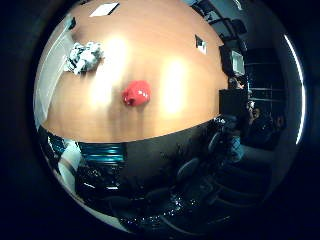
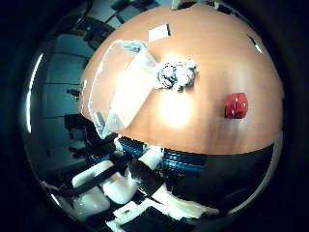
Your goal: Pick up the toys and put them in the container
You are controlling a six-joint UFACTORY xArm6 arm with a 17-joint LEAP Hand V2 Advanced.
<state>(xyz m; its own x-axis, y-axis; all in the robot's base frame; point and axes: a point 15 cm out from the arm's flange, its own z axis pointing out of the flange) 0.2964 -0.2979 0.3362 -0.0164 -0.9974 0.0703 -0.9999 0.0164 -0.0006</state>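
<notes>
Two toys lie on the bench (image 1: 150, 45): a red toy (image 2: 236, 105) out in the open and a white-grey plush (image 2: 176, 75) touching the clear container (image 2: 123, 87), handy for dropping in. Whether the hand (image 2: 135, 181) is released or clenched, I cannot tell.

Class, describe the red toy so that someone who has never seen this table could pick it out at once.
Start at the wooden table, with a clear container along one edge. A grey-and-white plush toy lies right beside the container; the red toy sits alone further along. It is the only red thing there, small and blocky.
</notes>
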